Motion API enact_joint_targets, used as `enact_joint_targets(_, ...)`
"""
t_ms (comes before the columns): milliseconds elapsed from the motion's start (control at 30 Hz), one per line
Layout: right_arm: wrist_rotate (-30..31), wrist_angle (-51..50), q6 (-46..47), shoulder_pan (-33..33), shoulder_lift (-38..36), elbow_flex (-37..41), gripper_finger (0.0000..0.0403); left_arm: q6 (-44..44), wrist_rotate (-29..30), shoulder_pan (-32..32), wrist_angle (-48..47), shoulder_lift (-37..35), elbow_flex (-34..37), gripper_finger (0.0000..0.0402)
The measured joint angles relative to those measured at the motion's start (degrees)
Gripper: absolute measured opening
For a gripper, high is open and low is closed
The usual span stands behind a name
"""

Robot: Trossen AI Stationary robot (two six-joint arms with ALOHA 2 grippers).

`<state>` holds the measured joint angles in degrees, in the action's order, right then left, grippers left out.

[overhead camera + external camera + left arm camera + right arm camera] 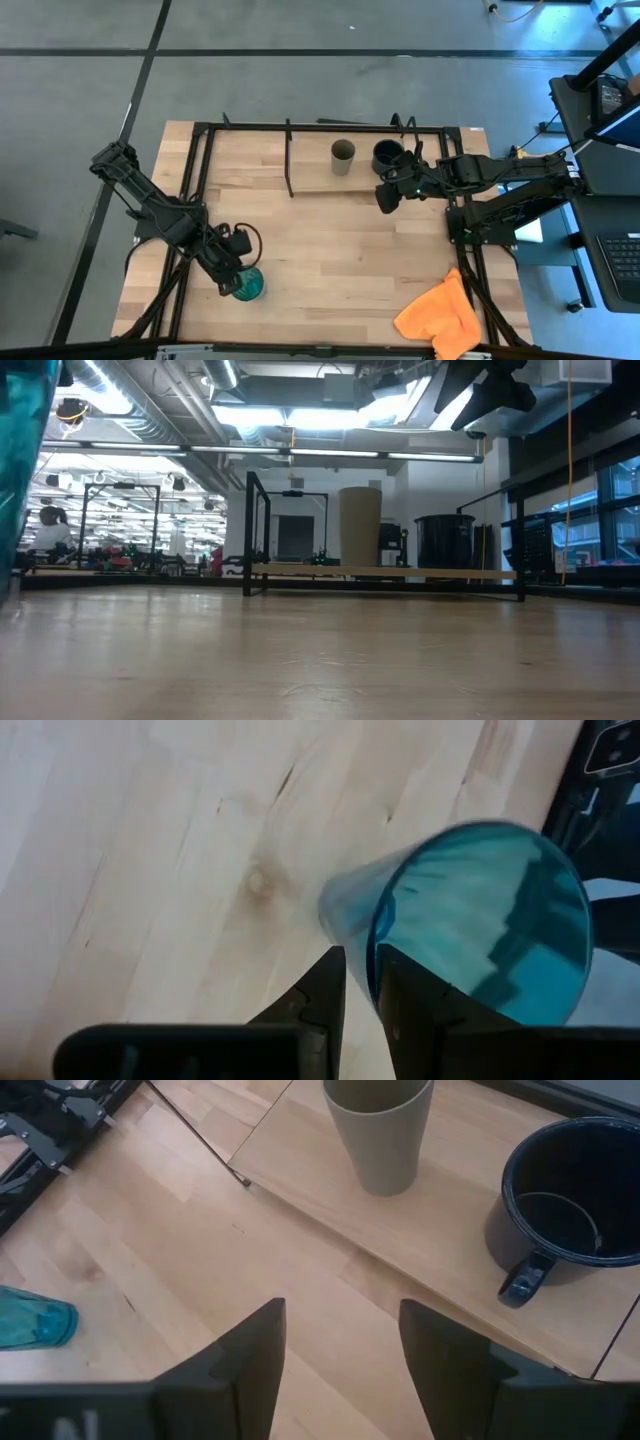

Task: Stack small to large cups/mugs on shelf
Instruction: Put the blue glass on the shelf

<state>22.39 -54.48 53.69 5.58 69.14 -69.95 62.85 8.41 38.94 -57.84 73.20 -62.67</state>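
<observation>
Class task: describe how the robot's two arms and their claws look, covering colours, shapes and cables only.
Both arms are dark, near-black, built of chunky jointed segments. The left arm's claw has a black cable looping beside it. The right arm's claw sits on a blocky wrist showing a tiny green light. Seen close, the left claw's fingers and the right claw's fingers are flat, matte black wedges on a dark crossbar.

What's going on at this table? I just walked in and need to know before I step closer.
The left gripper is slightly open around the rim of the teal-green tumbler, which stands on the wooden tabletop at its near left. The small olive-tan cup and the dark navy mug with a handle stand side by side on the light wooden shelf in its black rod frame. The right gripper hangs open above the tabletop just in front of the mug, holding nothing. An orange cloth lies at the near right.
</observation>
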Motion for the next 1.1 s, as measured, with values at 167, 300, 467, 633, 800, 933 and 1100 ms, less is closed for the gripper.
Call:
enact_joint_targets(167, 0.00, 0.00, -0.03, 0.00, 0.00, 0.00, 0.0197, 0.00, 0.06, -0.01, 0.02, 1.18, 0.00, 0.0055)
enact_joint_targets(300, 0.00, 0.00, -0.07, 0.00, 0.00, 0.00, 0.0197, -0.46, -0.01, -0.02, 0.06, 3.26, 0.00, 0.0055)
enact_joint_targets(467, 0.00, 0.00, -0.20, 0.00, 0.02, 0.00, 0.0197, -0.52, -0.09, -0.01, 0.09, 5.26, 0.00, 0.0055)
enact_joint_targets(633, 0.02, -0.07, -0.23, 0.00, 0.02, 0.00, 0.0197, -0.44, -0.16, -0.02, 0.28, 5.27, 0.02, 0.0052)
enact_joint_targets(800, 0.02, -0.09, -0.39, 0.00, 0.02, 0.00, 0.0197, -0.13, -2.10, -0.40, 1.62, 5.27, 0.02, 0.0025)
enact_joint_targets(933, 0.03, -0.11, -0.42, 0.00, 0.02, 0.00, 0.0197, -0.05, -2.35, -0.72, 3.08, 5.25, 0.04, 0.0007)
enact_joint_targets(1100, 0.02, -0.15, -0.40, 0.00, 0.02, 0.00, 0.0197, -0.03, -2.09, -1.27, 3.55, 5.25, 0.04, 0.0005)
